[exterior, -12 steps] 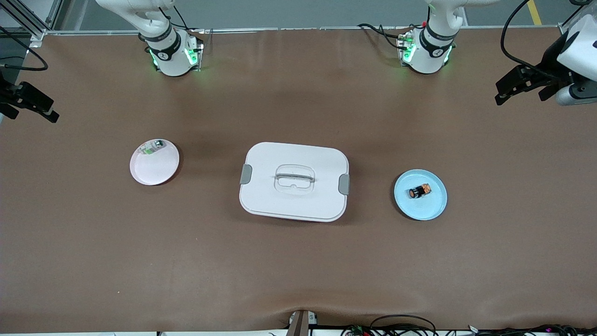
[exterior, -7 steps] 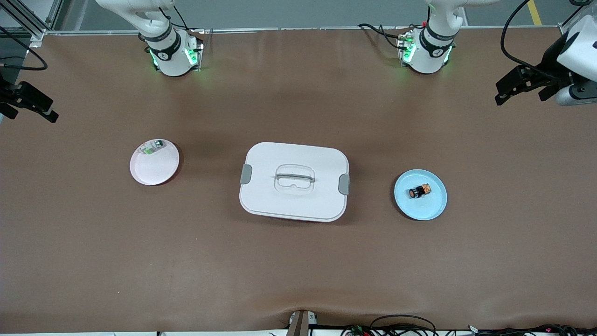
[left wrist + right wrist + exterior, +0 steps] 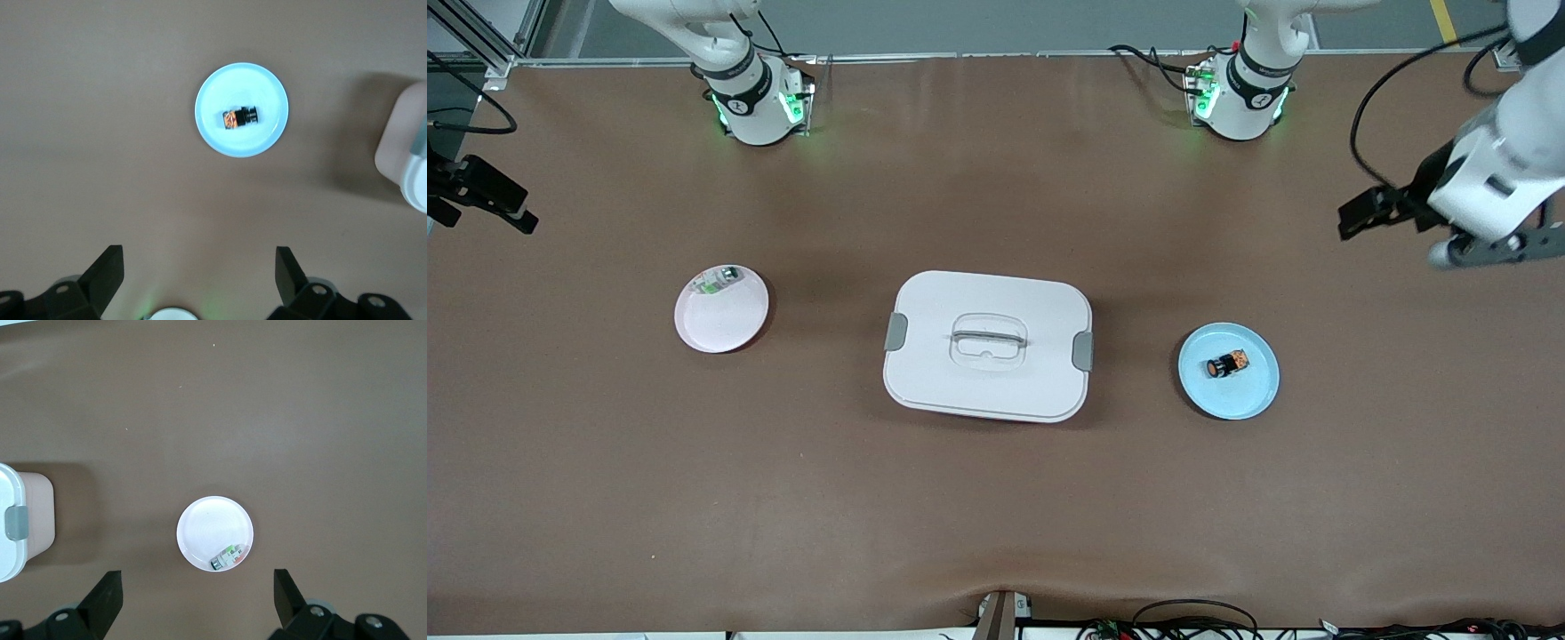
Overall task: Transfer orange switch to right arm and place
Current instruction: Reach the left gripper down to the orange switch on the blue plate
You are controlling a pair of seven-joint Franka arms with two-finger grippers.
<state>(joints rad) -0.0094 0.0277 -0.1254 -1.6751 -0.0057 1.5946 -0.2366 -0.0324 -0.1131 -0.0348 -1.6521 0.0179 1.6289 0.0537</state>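
the switch [image 3: 1228, 364] lies on its side on the blue plate [image 3: 1254, 394], untouched, toward the left arm's end of the worktop; left tool [image 3: 199, 275] open above for pickup, right tool [image 3: 197, 595] open, waiting over the white plate [image 3: 200, 533].

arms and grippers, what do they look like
Both are white jointed arms on round bases with green lights and black bands. Black cables run along the left arm and by its base. The left gripper and right gripper each have two black wedge-shaped fingers on black bodies.
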